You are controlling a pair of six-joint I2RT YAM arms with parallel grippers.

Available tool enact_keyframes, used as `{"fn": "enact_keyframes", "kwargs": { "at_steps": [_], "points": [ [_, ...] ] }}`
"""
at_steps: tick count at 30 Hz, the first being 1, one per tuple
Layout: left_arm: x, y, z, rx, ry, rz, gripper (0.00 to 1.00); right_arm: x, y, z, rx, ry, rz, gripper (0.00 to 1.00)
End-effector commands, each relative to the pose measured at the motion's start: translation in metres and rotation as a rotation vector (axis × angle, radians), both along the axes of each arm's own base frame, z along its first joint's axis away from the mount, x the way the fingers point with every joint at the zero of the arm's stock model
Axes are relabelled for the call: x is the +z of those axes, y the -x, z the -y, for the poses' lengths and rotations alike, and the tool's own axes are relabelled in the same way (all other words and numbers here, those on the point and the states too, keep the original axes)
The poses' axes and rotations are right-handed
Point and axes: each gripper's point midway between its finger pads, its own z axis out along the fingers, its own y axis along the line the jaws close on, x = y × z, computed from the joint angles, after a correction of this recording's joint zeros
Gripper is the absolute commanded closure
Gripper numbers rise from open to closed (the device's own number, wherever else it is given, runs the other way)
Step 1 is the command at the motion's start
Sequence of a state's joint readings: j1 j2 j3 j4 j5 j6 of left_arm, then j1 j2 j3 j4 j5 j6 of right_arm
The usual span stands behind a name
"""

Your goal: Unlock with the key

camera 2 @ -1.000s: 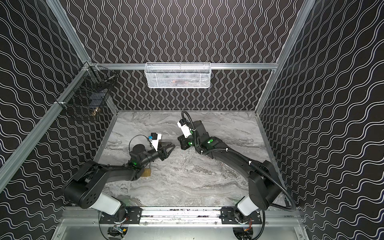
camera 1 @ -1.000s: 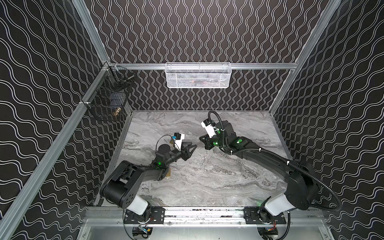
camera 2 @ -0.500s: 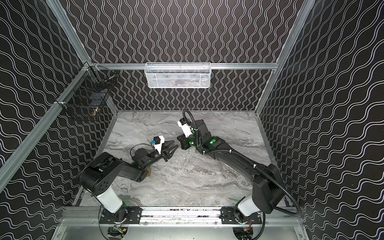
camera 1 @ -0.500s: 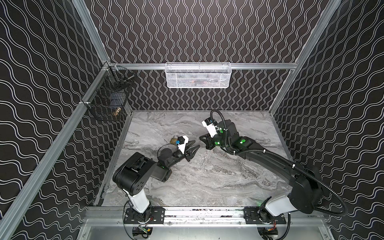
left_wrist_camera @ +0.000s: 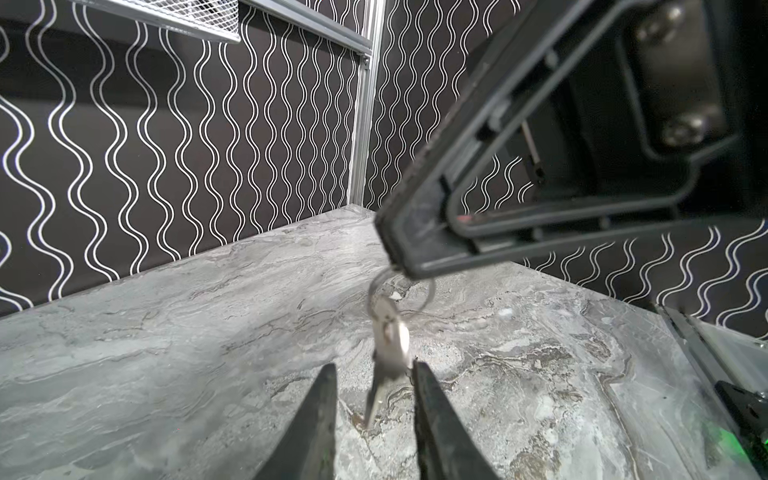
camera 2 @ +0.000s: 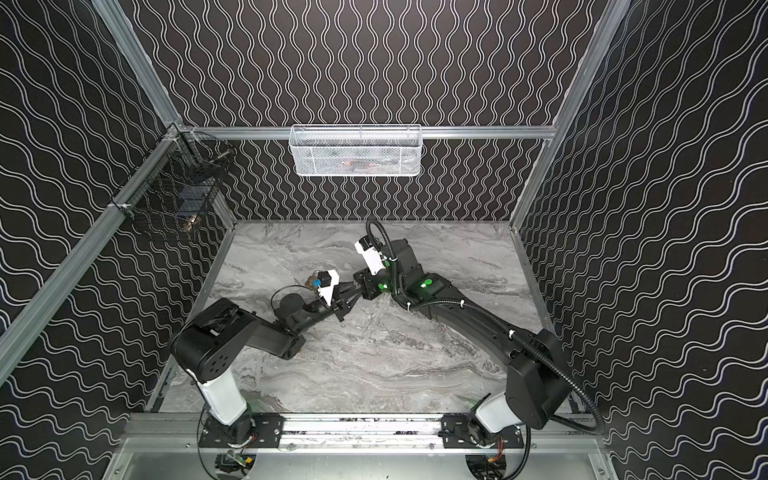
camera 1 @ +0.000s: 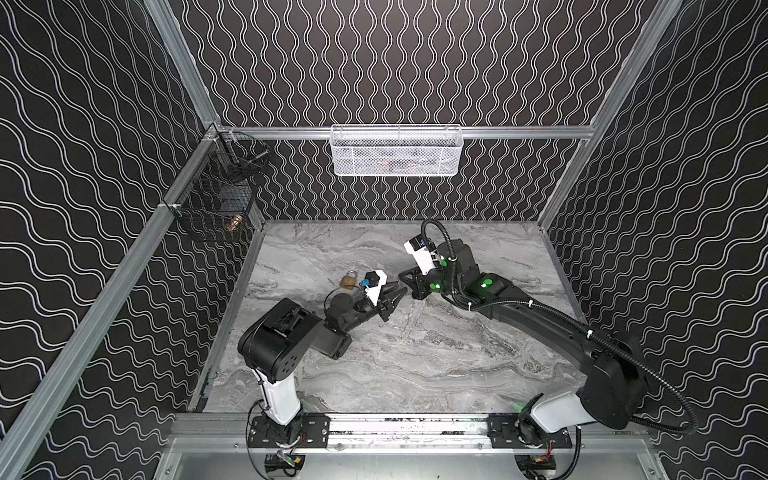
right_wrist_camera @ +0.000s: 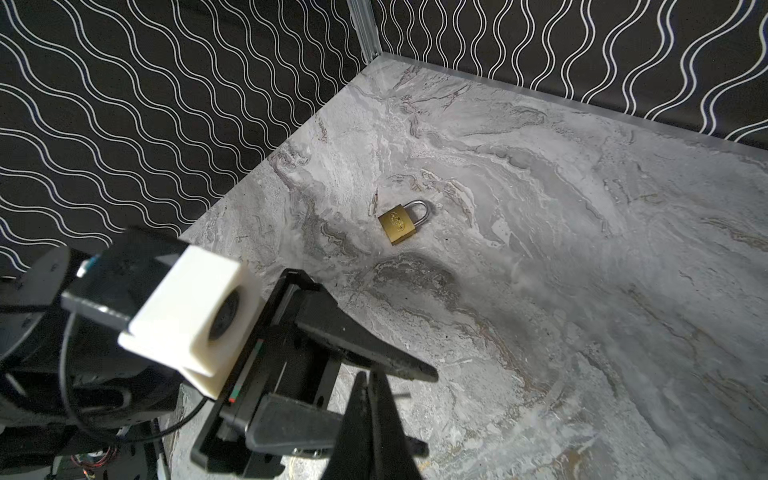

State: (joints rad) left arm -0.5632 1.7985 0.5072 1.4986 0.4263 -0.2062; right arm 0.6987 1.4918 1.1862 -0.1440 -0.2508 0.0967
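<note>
No writing, number or sign can be read in any view. The small brass padlock with a steel shackle (right_wrist_camera: 397, 223), lying flat on the grey marbled tabletop (right_wrist_camera: 582, 257), has a raised mark on its face, but it is too small to make out. The silver metal key (left_wrist_camera: 390, 338) is blurred, and whether its head carries any stamping cannot be told.
</note>
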Motion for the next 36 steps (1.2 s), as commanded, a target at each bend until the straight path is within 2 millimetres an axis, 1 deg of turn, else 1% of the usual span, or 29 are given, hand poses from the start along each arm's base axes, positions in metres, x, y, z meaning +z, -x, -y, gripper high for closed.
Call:
{"fn": "enact_keyframes", "kwargs": {
  "at_steps": [1, 4, 8, 11, 15, 19, 22, 25, 27, 28, 31, 33, 34, 35, 36],
  "points": [
    [0.012, -0.001, -0.003, 0.028, 0.016, 0.062, 0.79, 0.009, -0.001, 0.0, -0.002, -0.015, 0.018, 1.0],
    [0.012, -0.001, -0.005, 0.035, 0.012, 0.068, 0.82, 0.01, -0.002, 0.0, -0.004, -0.013, 0.02, 1.0],
    [0.016, 0.0, -0.005, 0.036, 0.013, 0.082, 0.93, 0.01, -0.002, 0.002, -0.011, -0.01, 0.021, 1.0],
    [0.017, 0.002, -0.003, 0.015, 0.009, 0.088, 0.99, 0.011, -0.003, 0.005, -0.027, -0.008, 0.03, 1.0],
    [0.017, 0.006, 0.0, -0.011, 0.006, 0.093, 1.0, 0.011, -0.001, 0.006, -0.031, -0.008, 0.032, 1.0],
    [0.016, 0.008, -0.002, -0.004, -0.002, 0.101, 1.0, 0.015, -0.002, 0.01, -0.048, -0.01, 0.043, 1.0],
    [0.016, 0.008, -0.005, 0.015, -0.045, 0.121, 1.0, 0.021, -0.003, 0.018, -0.083, -0.01, 0.063, 1.0],
    [0.014, 0.007, -0.005, 0.024, -0.155, 0.126, 1.0, 0.026, -0.009, 0.035, -0.18, -0.006, 0.095, 0.88],
    [0.013, 0.001, -0.006, 0.054, -0.275, 0.109, 1.0, 0.029, -0.016, 0.053, -0.279, -0.007, 0.114, 0.7],
    [0.012, -0.001, -0.006, 0.068, -0.347, 0.099, 1.0, 0.029, -0.019, 0.062, -0.322, -0.011, 0.119, 0.63],
    [0.004, -0.004, -0.009, 0.091, -0.678, 0.072, 1.0, 0.025, -0.031, 0.094, -0.437, -0.052, 0.098, 0.42],
    [0.005, -0.007, -0.021, 0.143, -0.968, 0.138, 1.0, 0.012, -0.037, 0.122, -0.496, -0.109, 0.039, 0.31],
    [0.012, -0.01, -0.029, 0.181, -1.083, 0.185, 1.0, 0.006, -0.038, 0.133, -0.521, -0.144, 0.012, 0.27],
    [0.021, -0.014, -0.041, 0.224, -1.214, 0.242, 1.0, 0.002, -0.044, 0.153, -0.564, -0.195, -0.016, 0.23],
    [0.033, -0.018, -0.051, 0.254, -1.335, 0.314, 1.0, -0.005, -0.046, 0.165, -0.576, -0.246, -0.046, 0.21]
  ]
}}
